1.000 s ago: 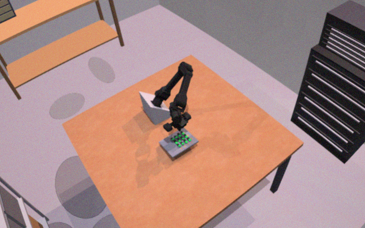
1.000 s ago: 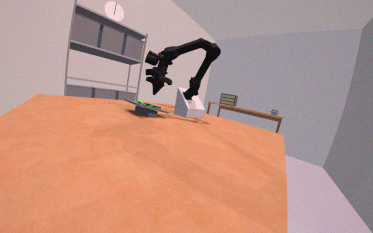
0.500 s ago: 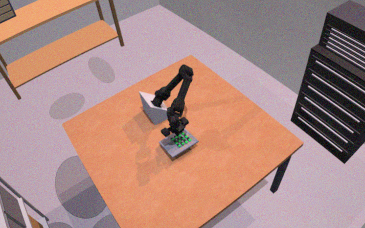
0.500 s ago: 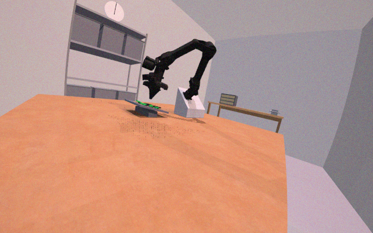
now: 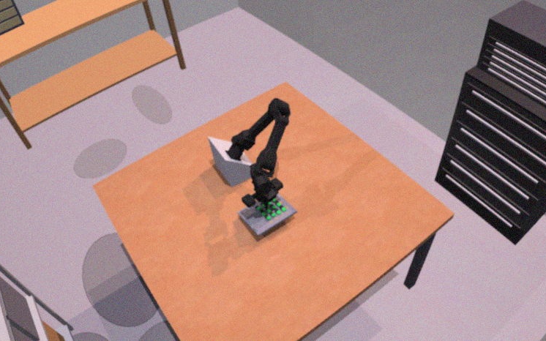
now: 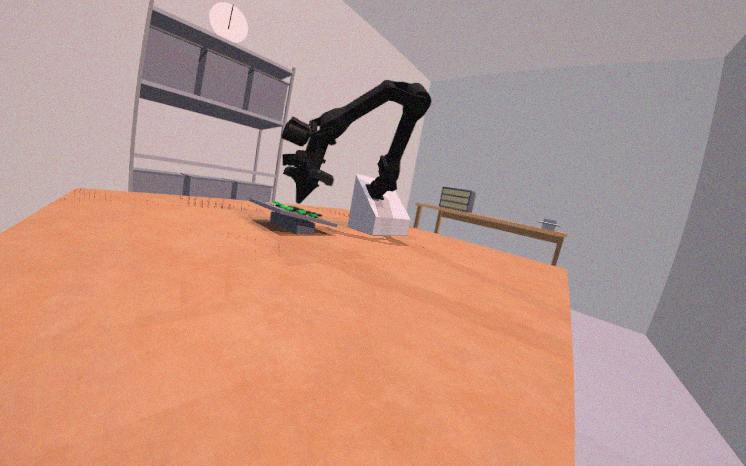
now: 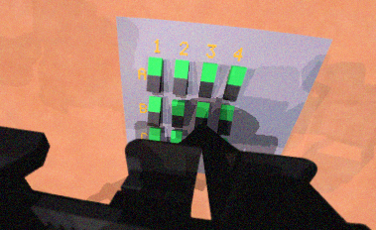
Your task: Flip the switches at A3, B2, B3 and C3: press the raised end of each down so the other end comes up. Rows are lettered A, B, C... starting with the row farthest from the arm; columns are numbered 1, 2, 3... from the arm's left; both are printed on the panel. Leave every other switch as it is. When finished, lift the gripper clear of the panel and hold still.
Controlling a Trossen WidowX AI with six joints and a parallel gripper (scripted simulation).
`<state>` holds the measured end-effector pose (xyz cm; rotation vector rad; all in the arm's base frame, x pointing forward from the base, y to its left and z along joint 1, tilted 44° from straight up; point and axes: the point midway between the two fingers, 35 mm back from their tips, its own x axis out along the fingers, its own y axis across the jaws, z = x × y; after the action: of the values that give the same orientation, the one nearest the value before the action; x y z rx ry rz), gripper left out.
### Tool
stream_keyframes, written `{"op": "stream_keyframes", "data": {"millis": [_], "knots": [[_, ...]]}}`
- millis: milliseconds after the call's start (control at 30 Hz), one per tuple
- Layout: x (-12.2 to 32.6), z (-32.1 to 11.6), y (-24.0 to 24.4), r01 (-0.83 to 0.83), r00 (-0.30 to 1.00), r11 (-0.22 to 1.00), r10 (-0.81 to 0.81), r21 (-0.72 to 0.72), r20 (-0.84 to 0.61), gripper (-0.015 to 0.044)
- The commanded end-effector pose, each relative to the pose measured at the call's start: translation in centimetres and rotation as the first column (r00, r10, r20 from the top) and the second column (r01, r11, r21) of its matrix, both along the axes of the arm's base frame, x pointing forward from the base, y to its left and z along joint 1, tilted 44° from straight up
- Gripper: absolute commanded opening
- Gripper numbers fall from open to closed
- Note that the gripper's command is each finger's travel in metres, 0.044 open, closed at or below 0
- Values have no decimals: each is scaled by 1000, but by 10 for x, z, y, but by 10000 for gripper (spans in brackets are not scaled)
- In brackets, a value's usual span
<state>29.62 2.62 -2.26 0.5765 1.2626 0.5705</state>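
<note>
Gripper (image 5: 267, 205) (image 6: 299, 202) (image 7: 201, 129): I'm clenching it empty, lower centre of the wrist view;
Switch B3 (image 7: 202, 109): I'm probably aiming here; pressing only its raised end;
Panel (image 5: 259, 229) (image 6: 328, 222) (image 7: 301, 89): I'm descending straight, sparing neighbours

Switch panel (image 5: 258, 227) (image 6: 329, 222) (image 7: 301, 64) on the table (image 5: 351, 254) (image 6: 248, 347) (image 7: 33, 89), before the arm's base (image 5: 233, 171) (image 6: 364, 214).

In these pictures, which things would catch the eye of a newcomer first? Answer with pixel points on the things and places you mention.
Probably the black arm (image 5: 278, 110) (image 6: 388, 92), arched above the orange table (image 5: 351, 254) (image 6: 306, 347). Next, the bright green switches (image 5: 276, 208) (image 7: 208, 71) on the grey panel (image 5: 258, 226) (image 6: 329, 222) (image 7: 291, 99), under the end effector (image 5: 266, 204) (image 6: 299, 201) (image 7: 201, 129). Then the tall black drawer cabinet (image 5: 479, 169), beyond the table in the top view.
</note>
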Motion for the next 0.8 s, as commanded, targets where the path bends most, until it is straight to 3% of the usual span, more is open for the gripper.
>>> {"op": "stream_keyframes", "data": {"millis": [0, 767], "knots": [[-1, -6, 6, 1, 1000, 1000, -1, 7, -10, 0], [-1, -8, 8, 1, 1000, 1000, -1, 7, -10, 0]]}}
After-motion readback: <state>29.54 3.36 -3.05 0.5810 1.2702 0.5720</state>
